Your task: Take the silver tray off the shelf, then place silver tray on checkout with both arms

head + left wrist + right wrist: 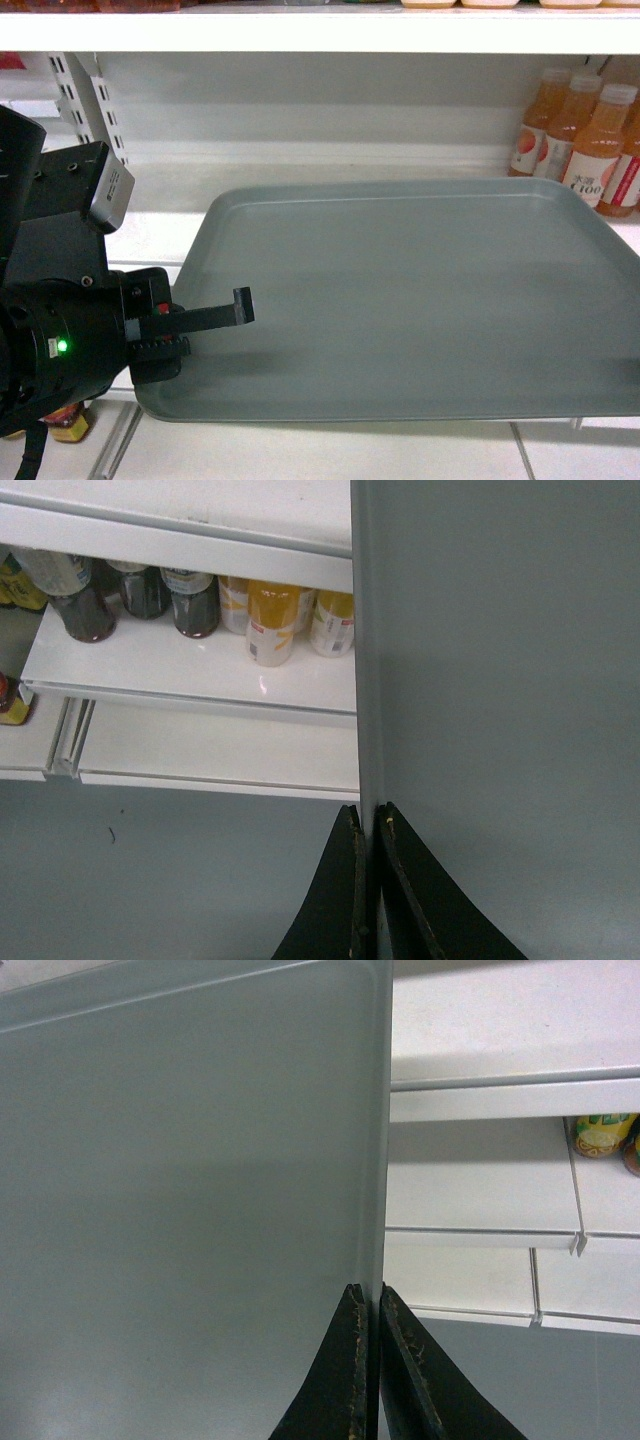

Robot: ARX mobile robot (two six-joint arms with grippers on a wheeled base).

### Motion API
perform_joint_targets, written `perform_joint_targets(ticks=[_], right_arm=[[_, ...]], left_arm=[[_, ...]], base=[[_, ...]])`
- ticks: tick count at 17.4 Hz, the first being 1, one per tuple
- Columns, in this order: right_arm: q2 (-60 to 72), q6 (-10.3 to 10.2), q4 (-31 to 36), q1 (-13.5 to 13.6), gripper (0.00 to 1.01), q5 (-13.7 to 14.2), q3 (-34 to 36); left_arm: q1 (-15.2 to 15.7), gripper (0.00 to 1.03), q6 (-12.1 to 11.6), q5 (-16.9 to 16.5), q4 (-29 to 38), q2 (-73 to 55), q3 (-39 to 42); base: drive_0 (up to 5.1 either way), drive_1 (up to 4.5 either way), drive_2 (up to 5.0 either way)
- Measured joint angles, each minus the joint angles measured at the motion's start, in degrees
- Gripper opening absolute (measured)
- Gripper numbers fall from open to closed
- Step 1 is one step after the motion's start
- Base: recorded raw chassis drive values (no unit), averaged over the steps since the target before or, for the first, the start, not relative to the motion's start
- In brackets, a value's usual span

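The silver tray (420, 300), a flat matte grey-green sheet with rounded corners and a low raised rim, is held out in front of the white shelf (300, 160). The left arm's thin black fingers (400, 900) pinch its left rim, nearly closed, one above and one below. The right arm's fingers (345, 1380) clamp the opposite rim likewise. Orange juice bottles (585, 135) stand behind the tray's far right corner.
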State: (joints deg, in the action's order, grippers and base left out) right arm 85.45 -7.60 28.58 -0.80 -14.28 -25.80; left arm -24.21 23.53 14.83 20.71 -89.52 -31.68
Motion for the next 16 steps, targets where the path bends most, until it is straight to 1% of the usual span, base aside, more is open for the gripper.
perform_joint_targets(ticks=[12, 16], right_arm=[[0.0, -0.11, -0.04, 0.02, 0.03, -0.09, 0.0], [-0.02, -0.11, 0.0, 0.0, 0.03, -0.09, 0.02]], left_arm=[[0.04, 0.03, -0.02, 0.02, -0.04, 0.0, 0.0], [0.04, 0.03, -0.04, 0.02, 0.04, 0.0, 0.0]], base=[[0.0, 0.0, 0.0], [0.1, -4.1, 4.4]])
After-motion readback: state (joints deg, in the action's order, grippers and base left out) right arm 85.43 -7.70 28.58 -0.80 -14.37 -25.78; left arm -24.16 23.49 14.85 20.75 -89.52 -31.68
